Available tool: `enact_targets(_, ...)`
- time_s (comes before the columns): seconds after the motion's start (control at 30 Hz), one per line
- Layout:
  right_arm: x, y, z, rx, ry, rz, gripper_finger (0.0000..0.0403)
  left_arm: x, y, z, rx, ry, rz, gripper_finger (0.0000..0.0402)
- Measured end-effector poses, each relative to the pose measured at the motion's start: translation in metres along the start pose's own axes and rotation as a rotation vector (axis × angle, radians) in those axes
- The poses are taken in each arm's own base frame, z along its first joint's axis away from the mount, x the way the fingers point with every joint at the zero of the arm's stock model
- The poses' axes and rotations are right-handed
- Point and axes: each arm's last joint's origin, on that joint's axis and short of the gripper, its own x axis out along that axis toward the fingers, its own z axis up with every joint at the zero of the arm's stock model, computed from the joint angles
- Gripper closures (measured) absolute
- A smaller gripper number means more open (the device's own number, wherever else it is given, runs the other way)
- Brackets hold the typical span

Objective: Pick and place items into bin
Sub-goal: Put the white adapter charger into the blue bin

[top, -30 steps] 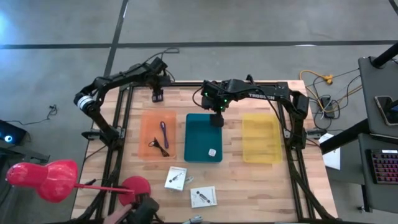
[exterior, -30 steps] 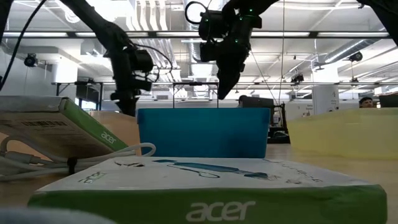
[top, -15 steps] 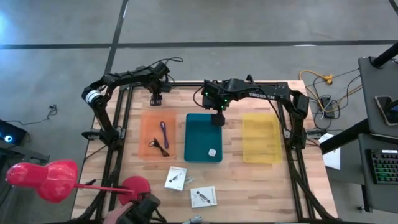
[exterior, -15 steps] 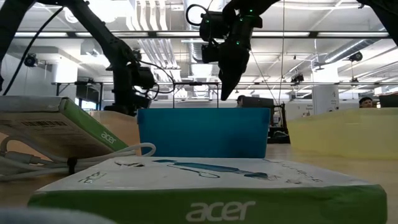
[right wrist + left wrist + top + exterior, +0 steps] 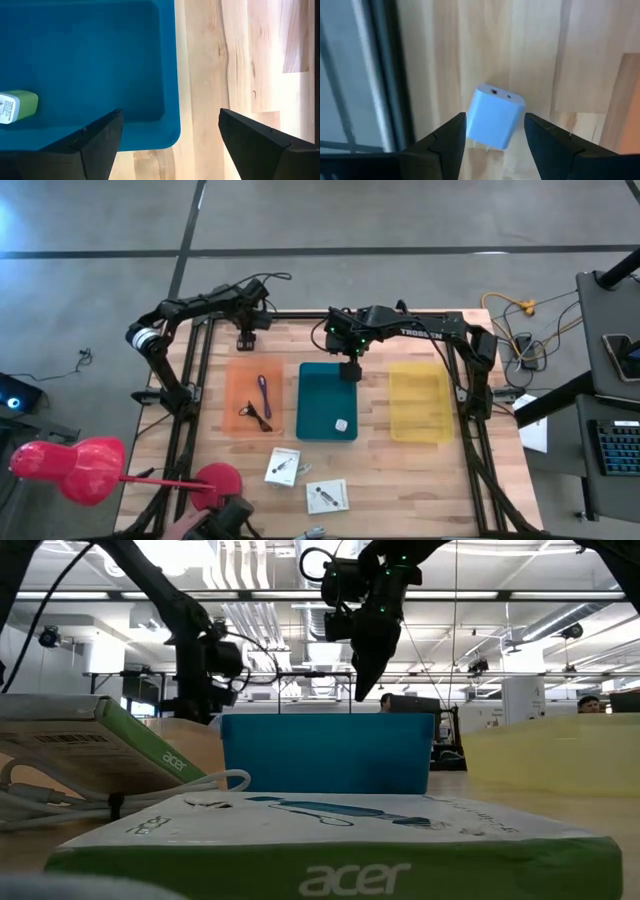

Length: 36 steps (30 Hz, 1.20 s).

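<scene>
A small pale-blue cube with prongs (image 5: 496,117) lies on the bare wood near the table's far edge. My left gripper (image 5: 495,120) hangs over it, open, one finger on each side. In the high view it (image 5: 243,338) is just beyond the orange bin (image 5: 235,405). That bin holds a thin purple stick (image 5: 263,395) and a black wiry piece (image 5: 255,416). My right gripper (image 5: 348,372) is open above the far right corner of the teal bin (image 5: 318,395). A small white-and-green block (image 5: 17,106) lies in the teal bin. Two flat white packets (image 5: 283,467) (image 5: 327,496) lie on the wood near the front. My left gripper comes from above with its fingers (image 5: 455,135) either side of the cube's body (image 5: 480,125), which rests on the table. I cannot tell whether the fingers touch it.
A yellow bin (image 5: 420,402) stands right of the teal one. A big pink-red lamp-like stand (image 5: 80,470) reaches over the near left corner. In the low view, white-and-green boxes (image 5: 330,840) fill the foreground. Bare wood lies beyond the bins and between the bins and the packets.
My left gripper has come down a little toward the table near the far edge, staying open. My right arm has kept still over the teal bin.
</scene>
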Motion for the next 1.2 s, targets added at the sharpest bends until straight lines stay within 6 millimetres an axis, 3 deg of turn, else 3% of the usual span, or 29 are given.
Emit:
enact_targets(0.23, 0.0, 0.0, 0.0, 0.008, -0.003, 0.0, 0.009, 0.019, -0.005, -0.003, 0.077, -0.001, 0.006, 0.0216)
enact_targets(0.6, 0.0, 0.0, 0.0, 0.014, -0.002, 0.001, 0.0094, 0.031, -0.007, -0.005, 0.094, -0.033, 0.083, 0.0216)
enact_targets(0.77, 0.0, 0.0, 0.0, 0.014, -0.002, 0.003, 0.0096, 0.03, -0.005, -0.003, 0.089, 0.033, 0.161, 0.0216)
enact_targets(1.2, 0.001, 0.0, 0.0, 0.032, 0.0, 0.004, 0.0102, 0.019, -0.007, 0.003, -0.051, -0.023, 0.207, 0.0217)
